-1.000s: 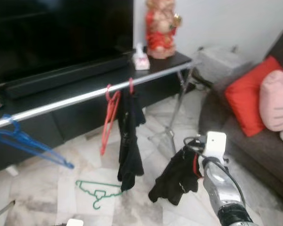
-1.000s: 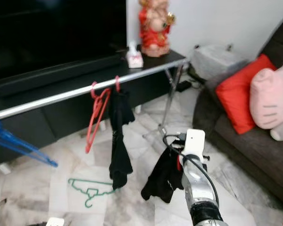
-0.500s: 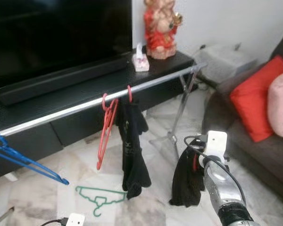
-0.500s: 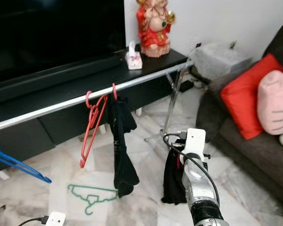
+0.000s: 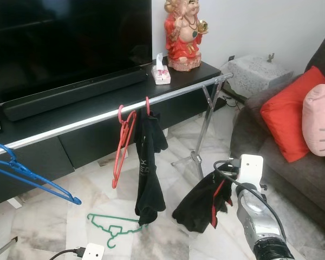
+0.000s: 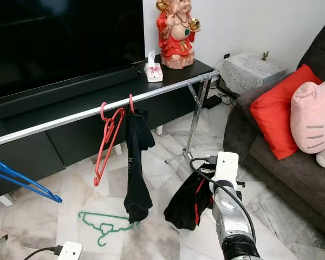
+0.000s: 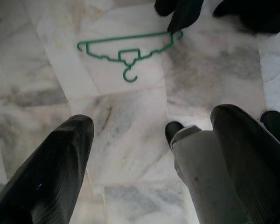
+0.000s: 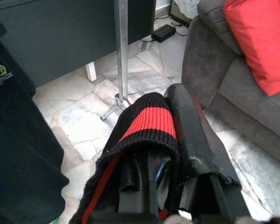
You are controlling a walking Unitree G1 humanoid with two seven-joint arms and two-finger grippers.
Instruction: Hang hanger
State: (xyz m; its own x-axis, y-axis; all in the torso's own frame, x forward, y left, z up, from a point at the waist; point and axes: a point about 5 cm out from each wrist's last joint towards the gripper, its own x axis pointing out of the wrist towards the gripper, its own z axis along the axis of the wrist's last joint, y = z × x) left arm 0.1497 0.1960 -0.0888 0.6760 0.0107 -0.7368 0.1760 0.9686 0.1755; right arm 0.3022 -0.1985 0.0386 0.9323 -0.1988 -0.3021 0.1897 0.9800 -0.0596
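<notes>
The right gripper (image 8: 177, 140) is closed on a black garment with a red stripe (image 5: 203, 203), whose collar band is bunched between and over the fingers; whether a hanger sits inside it I cannot tell. In the head views it hangs low at about 5 o'clock, well below and apart from the silver clothes rail (image 5: 97, 116). The left gripper (image 7: 149, 158) hangs idle with its fingers spread wide and nothing between them, looking down at the marble floor (image 7: 214, 65). My judgement is that the task is partly done: on the rail, toward 12 o'clock, a red hanger (image 5: 122, 146) is hooked empty and just beside it another hanger carries a black garment (image 5: 149, 168), while a blue hanger (image 5: 27, 173) hangs at 9 o'clock. A green hanger (image 5: 114, 225) lies on the floor at 7 o'clock, unhung. The held garment has not reached the rail. No container is in play here.
</notes>
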